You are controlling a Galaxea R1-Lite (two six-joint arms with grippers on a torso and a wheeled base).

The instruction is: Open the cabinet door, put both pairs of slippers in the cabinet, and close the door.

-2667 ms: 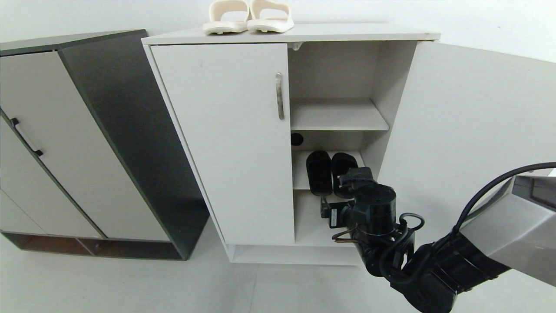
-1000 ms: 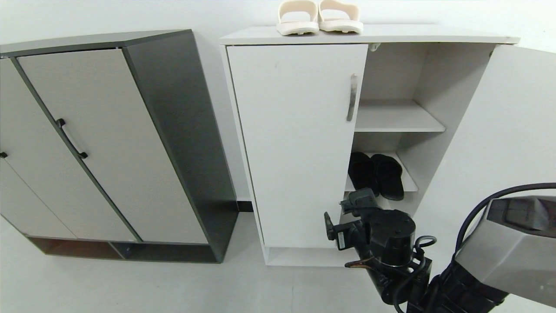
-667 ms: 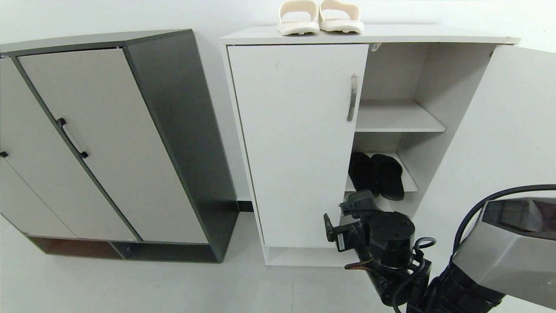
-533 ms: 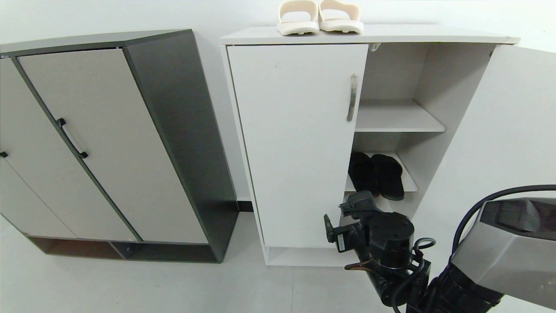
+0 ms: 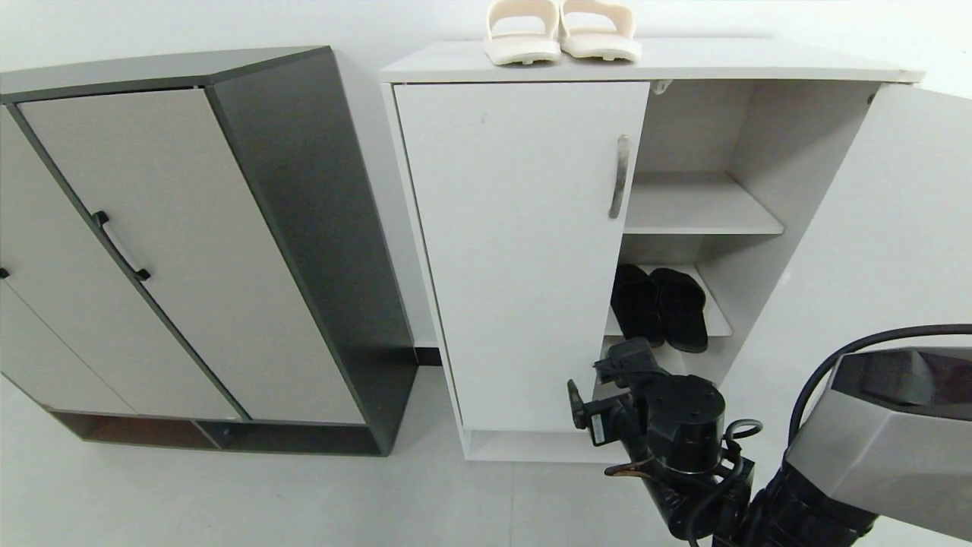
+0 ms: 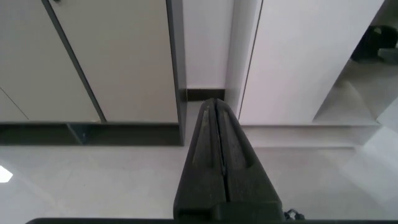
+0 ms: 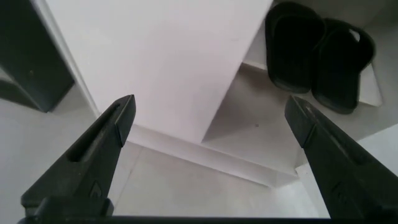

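Note:
The white cabinet [image 5: 653, 62] has its right door [image 5: 873, 251] swung open and its left door [image 5: 524, 251] closed. A black pair of slippers [image 5: 659, 305] lies on the middle shelf inside. On the cabinet top rests a cream pair of slippers [image 5: 562, 30]. My right gripper [image 5: 624, 360] hovers low in front of the opening, below and in front of the black pair, open and empty. In the right wrist view the right gripper [image 7: 210, 104] spreads wide before the black slippers [image 7: 317, 59] and the closed door's edge. My left gripper [image 6: 214, 109] is shut on nothing, near the floor.
A dark grey cabinet [image 5: 190, 243] with closed light doors stands just left of the white one, with a narrow gap between them. The upper shelf [image 5: 695, 205] is bare. Pale floor [image 5: 266, 501] lies open in front of both cabinets.
The head camera has shifted, so the cabinets sit further right in the picture. My right gripper has drawn back from the black slippers, which stay on the shelf.

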